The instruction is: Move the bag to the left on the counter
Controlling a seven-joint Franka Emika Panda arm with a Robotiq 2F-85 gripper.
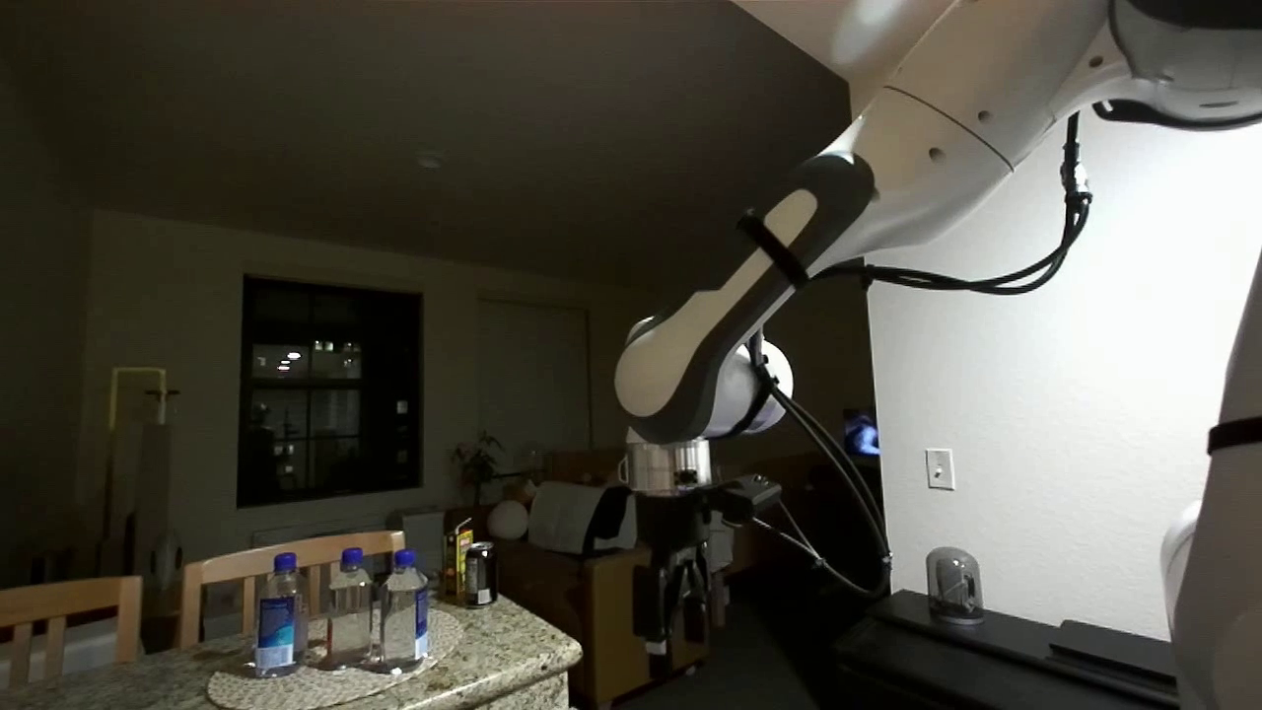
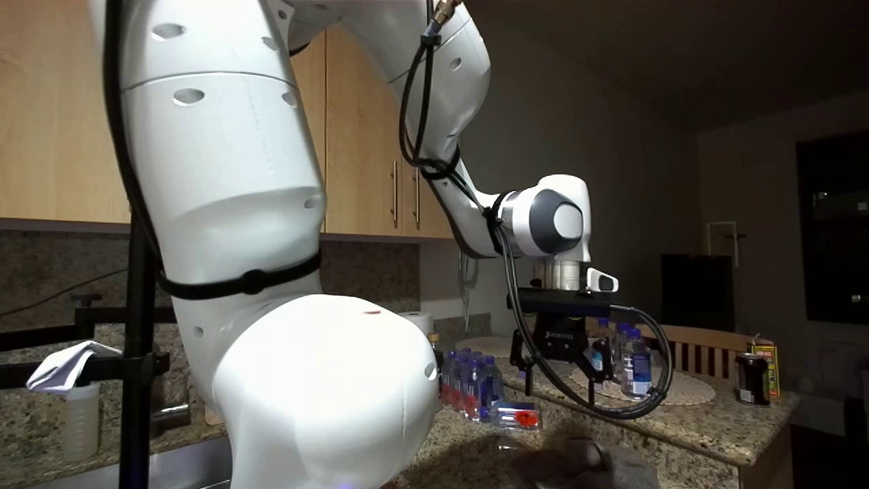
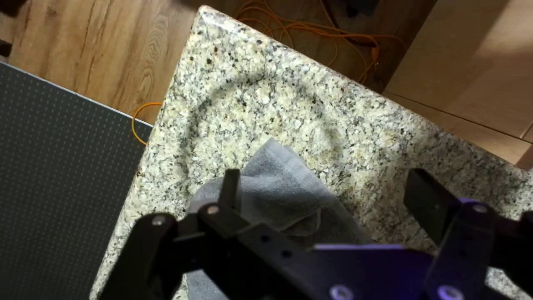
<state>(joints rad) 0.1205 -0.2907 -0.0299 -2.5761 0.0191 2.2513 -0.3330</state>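
Observation:
No bag can be made out for certain. A crumpled grey cloth-like item [image 3: 287, 183] lies on the pale speckled counter [image 3: 258, 108] near its corner in the wrist view. A grey heap [image 2: 631, 468] shows at the bottom edge in an exterior view, partly cut off. My gripper [image 3: 325, 183] is open with its fingers wide apart and nothing between them. Its left finger overlaps the grey cloth in the picture, and its right finger is over bare counter. In both exterior views the gripper [image 2: 560, 387] [image 1: 672, 636] points down, above the counter's surface.
Several water bottles [image 2: 472, 384] stand together on the lower counter, with one lying bottle [image 2: 517, 415] beside them. More bottles [image 1: 340, 616], a dark can [image 1: 480, 574] and a yellow carton [image 1: 456, 562] stand on the raised counter. Orange cables [image 3: 308, 27] lie on the floor.

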